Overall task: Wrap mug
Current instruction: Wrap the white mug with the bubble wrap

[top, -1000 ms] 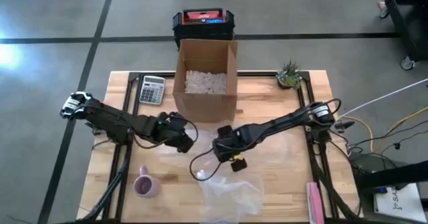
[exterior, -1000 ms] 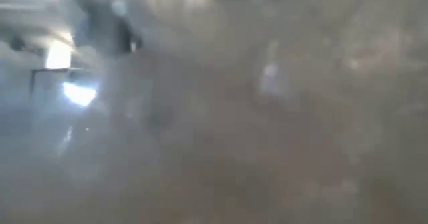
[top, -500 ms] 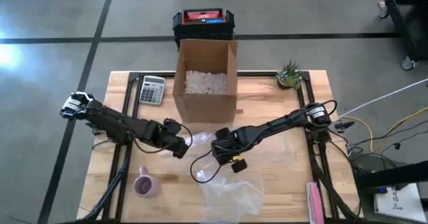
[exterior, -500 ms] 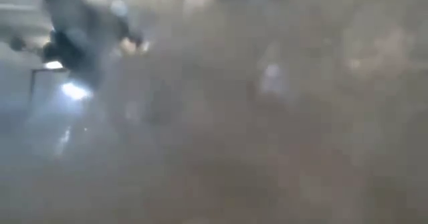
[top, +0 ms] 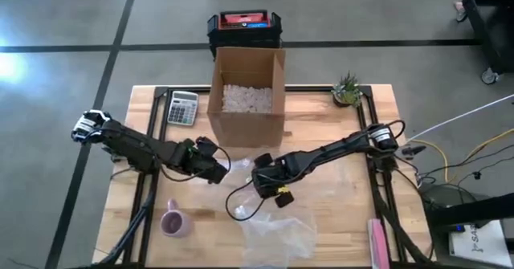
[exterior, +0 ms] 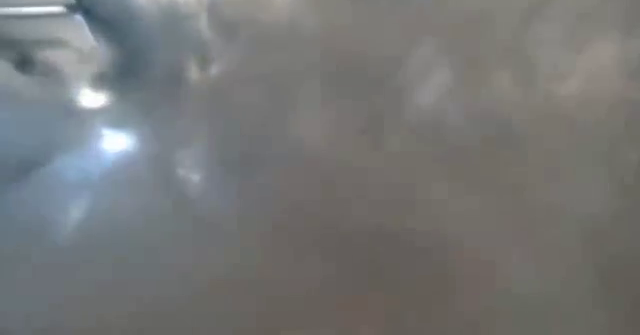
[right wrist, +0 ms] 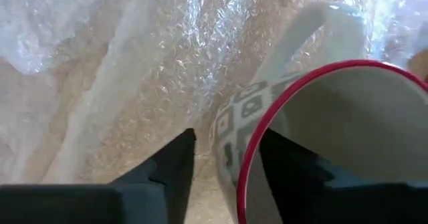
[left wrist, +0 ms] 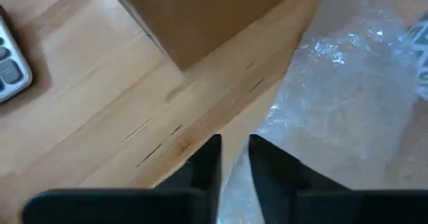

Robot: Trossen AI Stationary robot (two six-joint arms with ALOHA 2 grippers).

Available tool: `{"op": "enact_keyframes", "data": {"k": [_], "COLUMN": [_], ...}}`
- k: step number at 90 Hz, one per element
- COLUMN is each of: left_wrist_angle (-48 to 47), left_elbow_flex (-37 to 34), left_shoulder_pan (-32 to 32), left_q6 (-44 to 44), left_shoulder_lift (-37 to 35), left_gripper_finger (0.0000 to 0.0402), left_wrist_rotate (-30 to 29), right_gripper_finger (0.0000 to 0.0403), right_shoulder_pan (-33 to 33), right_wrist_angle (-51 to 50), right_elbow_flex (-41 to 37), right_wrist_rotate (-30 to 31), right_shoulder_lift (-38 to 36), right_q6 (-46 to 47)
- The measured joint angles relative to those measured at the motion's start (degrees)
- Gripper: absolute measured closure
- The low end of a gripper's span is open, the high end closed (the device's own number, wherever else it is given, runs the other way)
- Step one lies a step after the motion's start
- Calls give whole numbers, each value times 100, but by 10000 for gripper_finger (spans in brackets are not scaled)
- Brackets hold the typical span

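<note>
The left claw is edging nearer the cardboard box, fingers nearly together on bubble wrap; the right claw is clamping the patterned mug mid-bench, only its wrist view showing this.

Left hand and right hand low at mid-table, near each other (both pairs of fingers narrowly parted).

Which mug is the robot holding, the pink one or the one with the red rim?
The red-rimmed patterned mug, gripped by the right pincer. The pink mug sits alone.
</note>
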Motion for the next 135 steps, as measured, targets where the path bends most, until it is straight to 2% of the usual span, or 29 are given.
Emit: {"op": "enact_keyframes", "data": {"k": [12, 18, 27, 35, 45, 61, 69, 77, 89, 103, 121, 135], "left_wrist_angle": [-617, -862, -1130, -986, -310, 1185, 1439, 1490, 1483, 1509, 1651, 1906], "left_elbow_flex": [198, 336, 417, 417, 376, 286, 275, 275, 273, 273, 273, 273], "left_shoulder_pan": [0, -33, -66, -66, -188, -436, -463, -463, -463, -463, -457, -457], "left_q6": [-142, -263, -354, -185, 460, 1675, 1792, 1695, 1561, 1517, 1517, 1653], "left_shoulder_lift": [-245, -435, -717, -940, -1073, -957, -744, -518, -127, 251, 578, 788], "left_gripper_finger": [241, 216, 197, 192, 195, 212, 221, 230, 244, 258, 273, 285], "left_wrist_rotate": [-34, -340, -828, -923, -911, -682, -373, -71, 196, 236, 244, 173], "right_gripper_finger": [192, 181, 170, 164, 161, 168, 176, 182, 191, 201, 203, 229], "right_shoulder_pan": [0, 0, -4, -11, -2, 60, 109, 168, 250, 629, 1034, 1115], "right_wrist_angle": [-327, -694, -1239, -1632, -1611, -771, -482, -553, -1052, -1318, -934, -273], "right_elbow_flex": [336, 501, 587, 427, -309, -2318, -3213, -3869, -4332, -4518, -4956, -5330], "right_wrist_rotate": [-1, -10, -33, -85, -212, -216, -264, -713, -1647, -1759, -1412, -432], "right_shoulder_lift": [-148, -290, -629, -1122, -1890, -3202, -3717, -4066, -4323, -4408, -4216, -3981], "right_q6": [82, 143, 349, 707, 1325, 2354, 3069, 3762, 4368, 4520, 4602, 4856]}}
